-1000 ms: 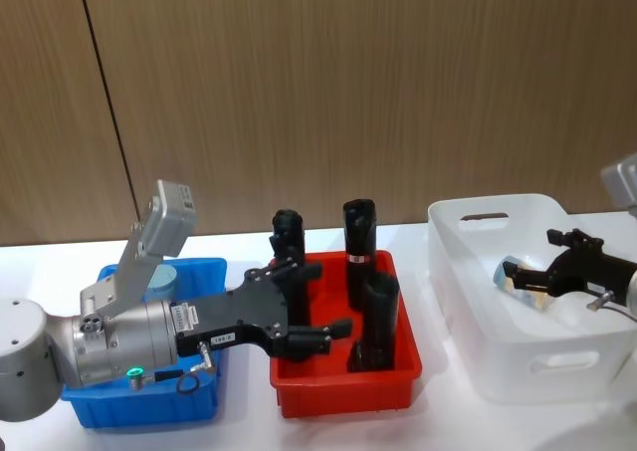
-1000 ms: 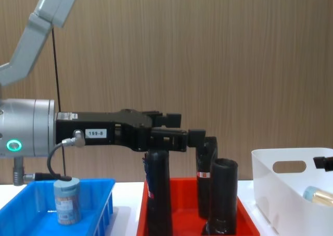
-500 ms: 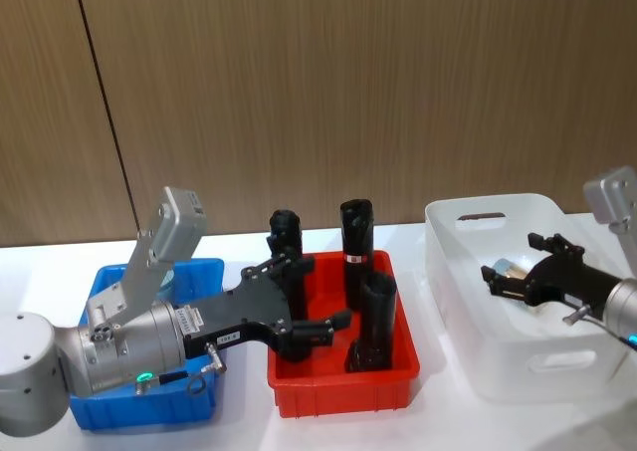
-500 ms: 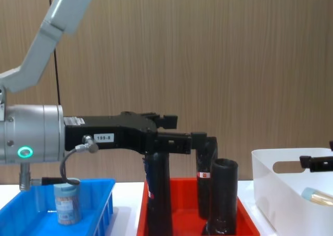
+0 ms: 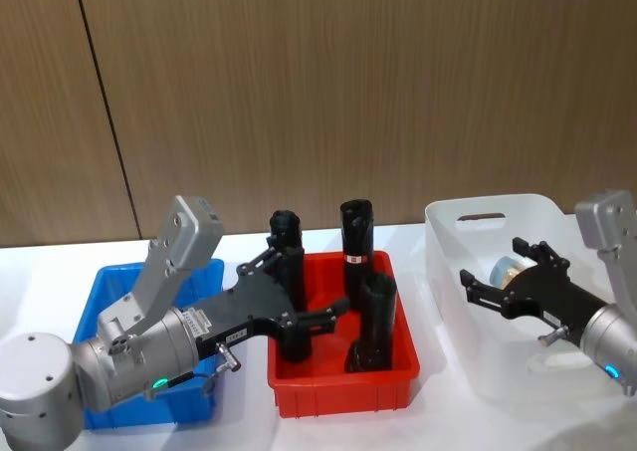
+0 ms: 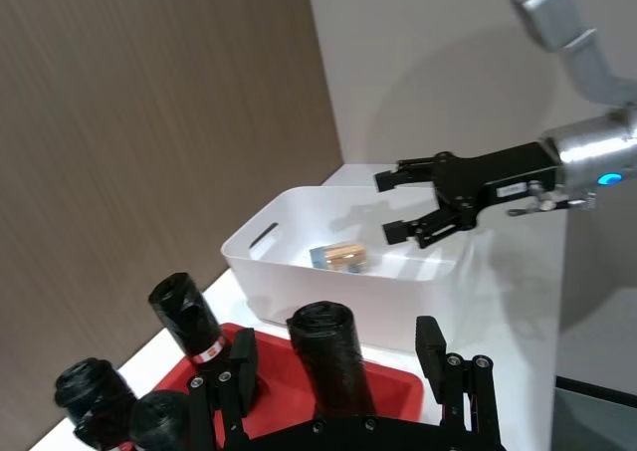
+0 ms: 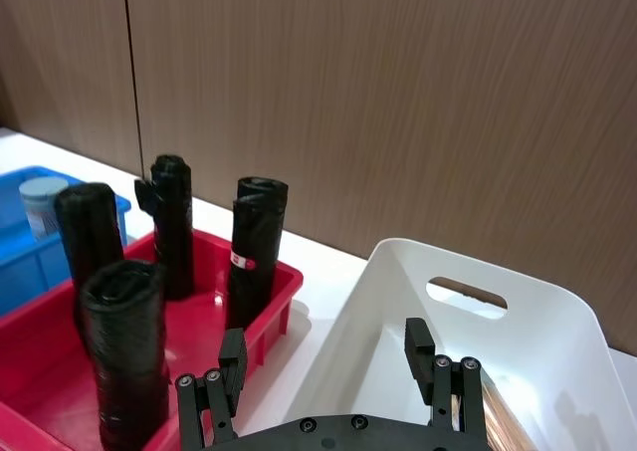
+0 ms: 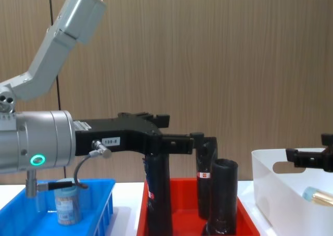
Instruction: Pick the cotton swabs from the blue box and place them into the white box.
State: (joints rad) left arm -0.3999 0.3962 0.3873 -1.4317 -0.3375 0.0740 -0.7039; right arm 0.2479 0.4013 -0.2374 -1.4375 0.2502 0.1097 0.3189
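Cotton swabs jar [image 8: 66, 209] upright in blue box [image 8: 106, 207]; another lies in white box [image 5: 468, 210]. Left end effector [image 5: 304, 290] fingers apart over red tray [image 5: 338, 386]; right end effector [image 6: 388, 207] apart above white box. Jar likely light, rigid, slick: pinch mid-body, below lid.

Red plastic tray [image 5: 343, 386] mid-table, black tubes [image 5: 356, 247] standing upright inside it, one with a red-and-white band, white tabletop [image 5: 448, 426], brown wood-panel wall [image 5: 348, 83] behind, dark vertical seam at left.
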